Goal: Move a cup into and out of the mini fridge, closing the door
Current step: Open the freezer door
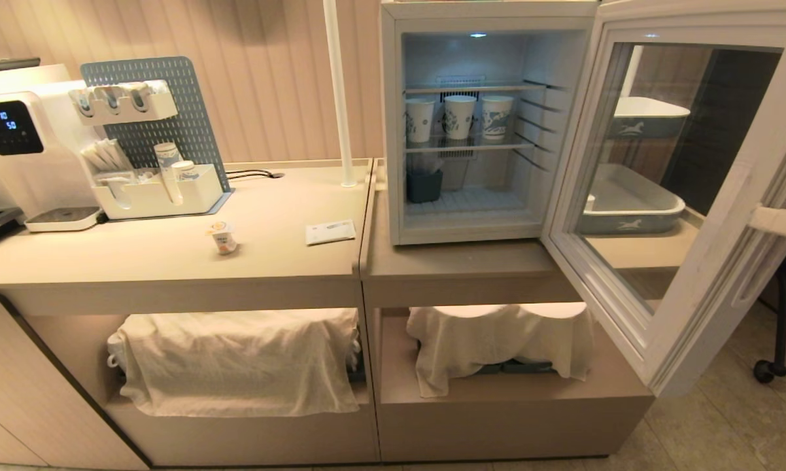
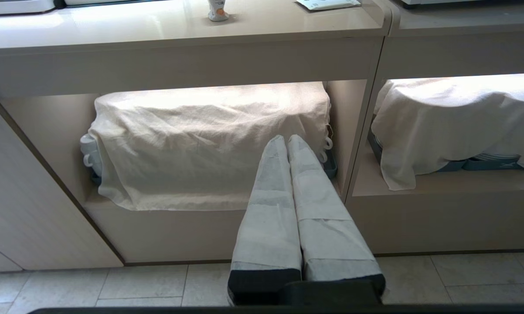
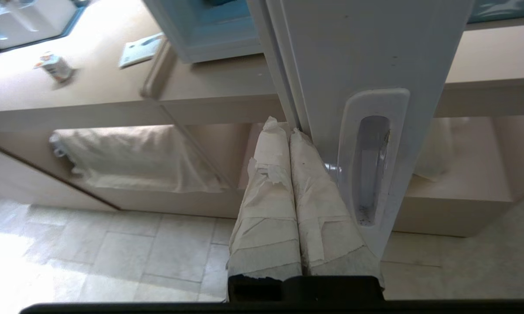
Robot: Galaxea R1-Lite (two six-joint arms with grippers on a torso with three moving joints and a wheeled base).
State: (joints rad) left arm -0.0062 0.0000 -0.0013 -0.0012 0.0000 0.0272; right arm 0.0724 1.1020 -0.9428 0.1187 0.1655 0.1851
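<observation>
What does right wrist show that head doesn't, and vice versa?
Only right wrist: the door's recessed handle face-on, and the right gripper shut, its fingertips at the door's edge beside that handle.
Only head: the mini fridge interior with three paper cups on the wire shelf, plus the water dispenser.
Both: the cup on the counter, the open door, and the cloth-covered lower shelves.

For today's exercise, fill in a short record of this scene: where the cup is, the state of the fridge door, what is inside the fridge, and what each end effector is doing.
cup: on the counter, left of the mini fridge
door: swung wide open
fridge contents: three paper cups on a wire shelf, a dark container below
right end effector: shut, tips at the door's edge beside the handle recess
left end effector: shut, low before the cloth-covered shelf, idle
</observation>
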